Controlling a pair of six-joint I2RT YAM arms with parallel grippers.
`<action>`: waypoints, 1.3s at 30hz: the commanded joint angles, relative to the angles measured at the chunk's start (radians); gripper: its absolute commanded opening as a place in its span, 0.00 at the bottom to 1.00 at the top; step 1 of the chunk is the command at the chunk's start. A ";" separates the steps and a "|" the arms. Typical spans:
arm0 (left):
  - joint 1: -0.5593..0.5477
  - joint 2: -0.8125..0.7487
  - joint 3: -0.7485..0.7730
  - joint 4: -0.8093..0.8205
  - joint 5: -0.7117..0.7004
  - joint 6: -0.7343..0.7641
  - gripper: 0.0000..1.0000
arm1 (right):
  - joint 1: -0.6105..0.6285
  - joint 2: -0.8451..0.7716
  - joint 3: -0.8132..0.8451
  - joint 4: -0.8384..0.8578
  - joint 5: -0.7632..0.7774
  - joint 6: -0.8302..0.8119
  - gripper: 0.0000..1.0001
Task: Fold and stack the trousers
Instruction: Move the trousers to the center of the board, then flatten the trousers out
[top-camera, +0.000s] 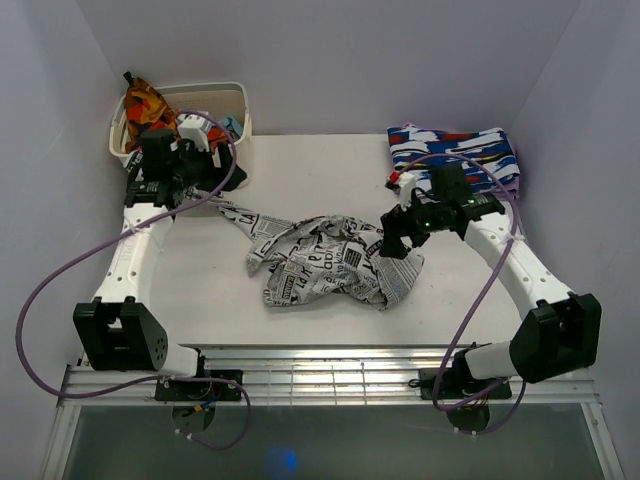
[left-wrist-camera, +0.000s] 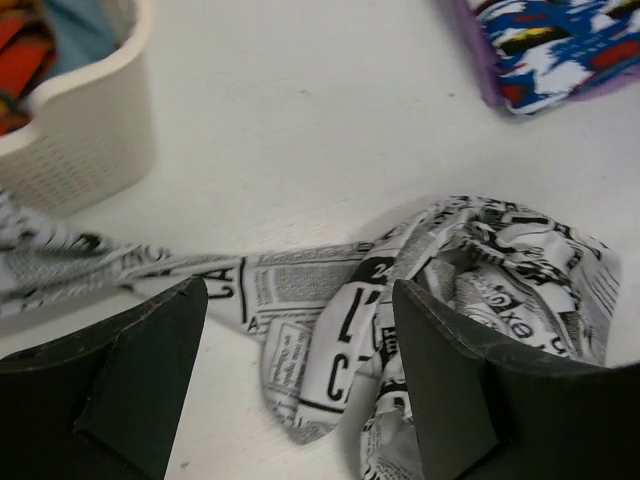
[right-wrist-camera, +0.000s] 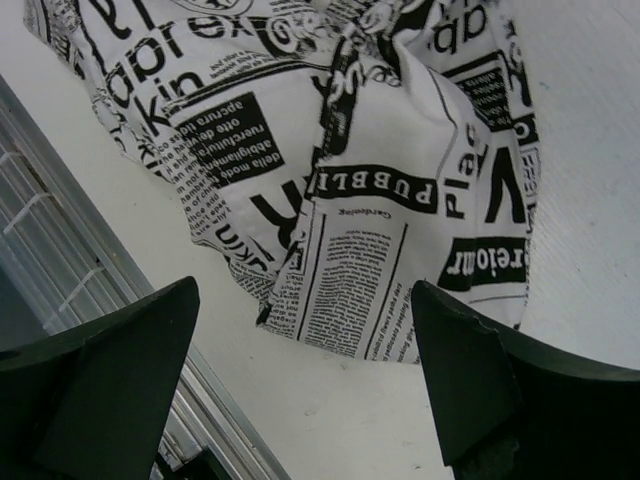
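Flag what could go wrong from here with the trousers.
1. The trousers lie bunched; the open right gripper above their layered edge may pinch several layers at once.
2. One end stretches under the open left gripper beside the white basket; a pull there might nudge the basket.

White table (top-camera: 330, 170) w/ crumpled trousers (top-camera: 325, 262) at ctr, basket (top-camera: 243, 118) far-L corner, folded garment (top-camera: 455, 152) far-R
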 joint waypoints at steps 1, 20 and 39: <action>0.104 -0.041 -0.098 -0.079 -0.076 -0.005 0.85 | 0.114 0.064 0.079 0.024 0.060 -0.022 0.92; 0.257 0.161 -0.377 0.497 -0.337 -0.358 0.87 | 0.581 0.457 0.335 0.015 0.268 -0.166 0.93; 0.310 0.278 -0.282 0.686 -0.210 -0.398 0.07 | 0.510 0.185 0.263 0.021 0.336 -0.179 0.08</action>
